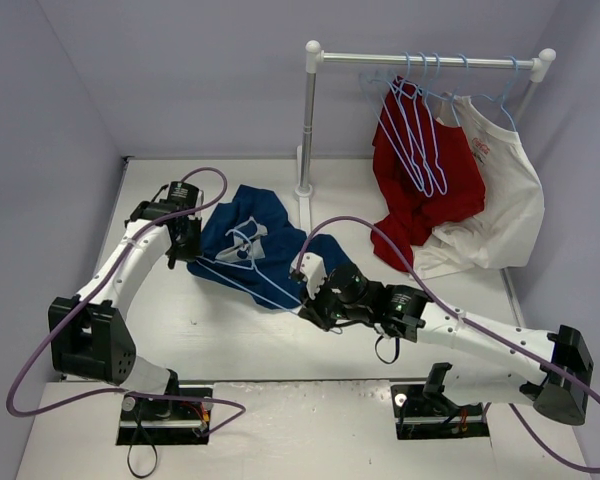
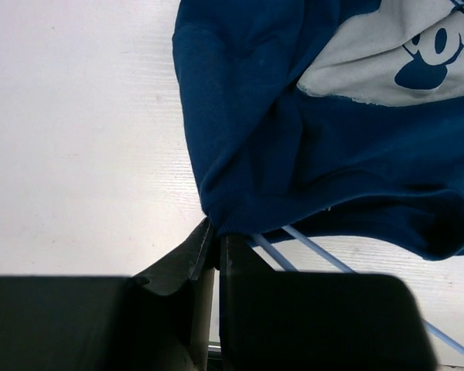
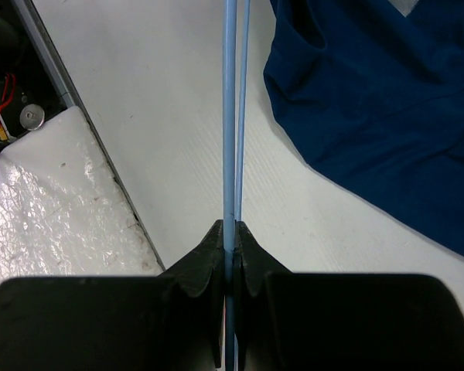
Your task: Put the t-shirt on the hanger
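Observation:
The navy t-shirt [image 1: 255, 235] lies crumpled on the table at centre left, its pale cartoon print showing. A light-blue wire hanger [image 1: 242, 272] lies partly under and inside it, its hook near the collar. My left gripper [image 1: 187, 250] is shut on the shirt's left edge; in the left wrist view the t-shirt [image 2: 294, 154] hem is pinched between the jaws of the gripper [image 2: 215, 236], with the hanger's wires [image 2: 309, 251] just beyond. My right gripper [image 1: 310, 303] is shut on the hanger's lower wire; in the right wrist view the hanger wire [image 3: 230, 116] runs straight out from the gripper [image 3: 230, 230], the t-shirt [image 3: 371, 100] to its right.
A white rail [image 1: 430, 60] on a post [image 1: 306, 130] stands at the back, holding several spare blue hangers [image 1: 415, 130], a red shirt [image 1: 420, 190] and a white shirt [image 1: 495, 200]. Purple cables loop from both arms. The table's near edge and mounting plates are at the bottom.

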`<control>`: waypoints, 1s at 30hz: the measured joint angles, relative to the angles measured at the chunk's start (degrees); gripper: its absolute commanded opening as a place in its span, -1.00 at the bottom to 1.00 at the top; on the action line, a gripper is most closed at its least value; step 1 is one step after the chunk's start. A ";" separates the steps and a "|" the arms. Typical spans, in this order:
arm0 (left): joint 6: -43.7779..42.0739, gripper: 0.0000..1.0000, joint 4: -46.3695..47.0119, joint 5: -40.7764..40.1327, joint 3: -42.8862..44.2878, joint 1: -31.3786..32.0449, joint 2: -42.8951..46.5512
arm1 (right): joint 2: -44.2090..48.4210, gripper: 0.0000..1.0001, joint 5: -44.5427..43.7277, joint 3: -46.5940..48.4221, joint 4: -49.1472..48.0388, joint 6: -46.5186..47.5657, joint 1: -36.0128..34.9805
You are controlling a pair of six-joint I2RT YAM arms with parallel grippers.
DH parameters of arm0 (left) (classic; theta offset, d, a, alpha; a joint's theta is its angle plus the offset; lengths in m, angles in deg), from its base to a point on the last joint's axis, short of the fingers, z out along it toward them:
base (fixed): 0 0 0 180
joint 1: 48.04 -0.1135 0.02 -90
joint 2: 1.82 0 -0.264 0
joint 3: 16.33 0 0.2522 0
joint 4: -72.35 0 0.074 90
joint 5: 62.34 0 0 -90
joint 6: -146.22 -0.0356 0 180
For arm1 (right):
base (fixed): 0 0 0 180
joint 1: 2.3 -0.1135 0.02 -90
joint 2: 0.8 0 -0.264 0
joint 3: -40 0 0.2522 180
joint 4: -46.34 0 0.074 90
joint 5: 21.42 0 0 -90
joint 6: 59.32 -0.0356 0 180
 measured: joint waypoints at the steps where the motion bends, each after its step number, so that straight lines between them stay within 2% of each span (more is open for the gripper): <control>1: -0.32 -1.00 -0.01 0.04 0.03 0.00 0.16 | -0.35 -1.00 0.00 0.00 -0.28 0.00 -0.03; 14: -3.80 -1.00 -1.24 5.93 2.61 1.33 5.34 | -1.23 -1.00 -0.11 0.04 -5.36 1.49 -0.65; 25: -5.44 -1.00 -6.62 9.59 19.12 3.09 9.15 | -2.51 -1.00 0.11 2.52 -9.94 4.54 -0.50; 30: -6.54 -1.00 -10.73 10.03 27.28 6.63 8.28 | -0.76 -1.00 1.01 5.53 -10.65 6.00 0.93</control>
